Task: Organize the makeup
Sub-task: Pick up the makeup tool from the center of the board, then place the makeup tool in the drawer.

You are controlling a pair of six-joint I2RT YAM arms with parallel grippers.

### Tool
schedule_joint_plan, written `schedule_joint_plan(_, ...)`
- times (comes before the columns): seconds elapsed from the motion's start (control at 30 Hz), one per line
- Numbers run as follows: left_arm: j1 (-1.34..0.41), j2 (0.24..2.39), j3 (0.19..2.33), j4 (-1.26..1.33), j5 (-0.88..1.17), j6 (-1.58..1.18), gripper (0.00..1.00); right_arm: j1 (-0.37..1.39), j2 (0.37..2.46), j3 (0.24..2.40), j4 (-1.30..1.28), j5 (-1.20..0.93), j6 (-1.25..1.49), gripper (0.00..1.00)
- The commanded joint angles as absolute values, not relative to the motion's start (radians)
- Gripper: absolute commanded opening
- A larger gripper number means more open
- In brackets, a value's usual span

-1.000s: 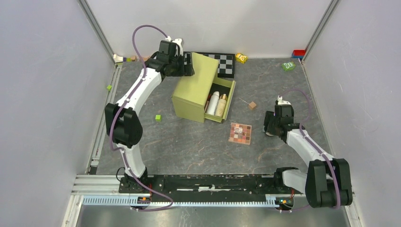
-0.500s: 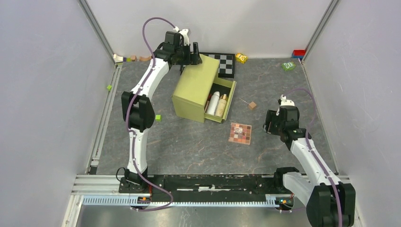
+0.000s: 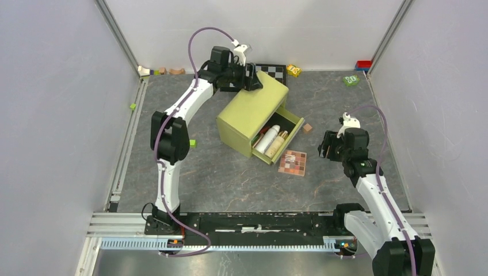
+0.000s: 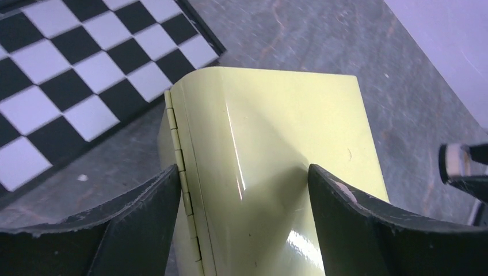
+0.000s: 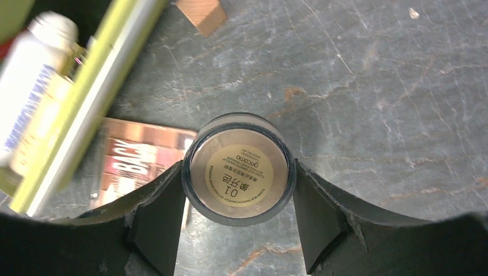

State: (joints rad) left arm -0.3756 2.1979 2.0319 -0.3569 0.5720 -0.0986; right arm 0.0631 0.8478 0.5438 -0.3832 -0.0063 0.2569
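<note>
Top external, grey marbled table (image 3: 230, 172), palette (image 3: 292, 162), pale walls (image 3: 52, 115)

Robot lab test cell. Pale panel walls (image 3: 57, 115) on aluminium posts (image 3: 118, 34) box in a grey stone-patterned tabletop (image 3: 230, 178). Left arm (image 3: 172, 115) and right arm (image 3: 374, 184) bolted to an extrusion rail (image 3: 115, 221), purple cables (image 3: 201, 34) looped above. Toy blocks (image 3: 294, 70) and a chequered board (image 3: 276, 72) line the back edge.
</note>
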Motion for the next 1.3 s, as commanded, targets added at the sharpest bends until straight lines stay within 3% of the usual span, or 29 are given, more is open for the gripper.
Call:
schedule_joint_plan(0.0,-0.451,2.084,1.905,-0.522,0.715,-0.028,0.84,0.062,0.848,0.577,-0.250,-0.124,0.280,0.38)
schedule_joint_plan(0.2,-0.448,1.972,1.851,-0.505,0.499,-0.120,0.90,0.091,0.960,0.645,-0.154,-0.211,0.307,0.35)
schedule_joint_plan(0.3,-0.447,1.861,1.765,-0.427,0.356,-0.170,1.00,0.115,0.996,0.663,-0.061,-0.212,0.326,0.36)
schedule_joint_plan(0.7,-0.445,1.490,1.405,-0.312,-0.048,-0.160,1.00,0.338,1.212,0.755,0.101,-0.166,0.228,0.38)
schedule_joint_plan(0.83,-0.445,1.428,1.298,-0.236,-0.087,-0.152,1.00,0.361,1.284,0.777,0.128,-0.126,0.219,0.38)
schedule_joint_plan(1.27,-0.445,1.433,1.322,-0.256,-0.099,-0.140,1.00,0.377,1.434,0.782,0.237,-0.078,0.256,0.41)
